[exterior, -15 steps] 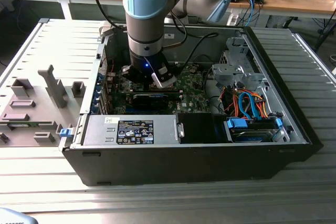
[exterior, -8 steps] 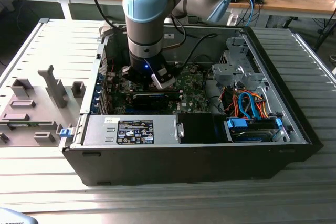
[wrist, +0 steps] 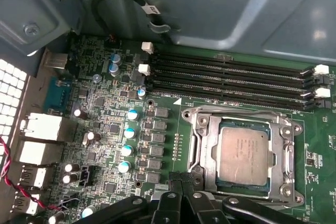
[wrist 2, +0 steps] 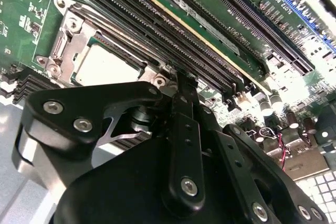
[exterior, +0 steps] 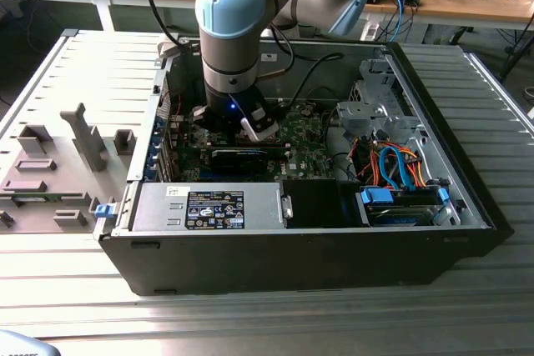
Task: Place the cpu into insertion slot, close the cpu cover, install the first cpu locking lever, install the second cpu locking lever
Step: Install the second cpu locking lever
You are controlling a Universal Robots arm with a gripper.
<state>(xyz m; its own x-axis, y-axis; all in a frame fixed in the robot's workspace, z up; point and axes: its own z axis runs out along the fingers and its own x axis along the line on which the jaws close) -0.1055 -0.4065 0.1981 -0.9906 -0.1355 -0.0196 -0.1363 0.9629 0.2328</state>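
The cpu (wrist: 244,153) lies flat in the insertion slot (wrist: 236,186), its dull silver top facing up. The silver cpu cover (wrist: 210,148) is folded down around it, so the chip shows through the cover's window. My gripper (wrist: 181,182) hovers at one corner of the socket with its black fingers pressed together and nothing visible between them. In the second wrist view the gripper (wrist 2: 185,81) points at the same corner, just beside the cpu (wrist 2: 107,66) and the cover (wrist 2: 65,43). In the exterior view the gripper (exterior: 242,127) reaches down into the open computer case.
Black memory slots (wrist: 231,77) run alongside the socket. The open computer case (exterior: 467,198) holds a silver power supply (exterior: 209,206), a long black card (exterior: 242,156), a metal drive cage (exterior: 375,106) and orange and blue cables (exterior: 396,164). A grey fixture (exterior: 58,164) lies at the exterior view's left.
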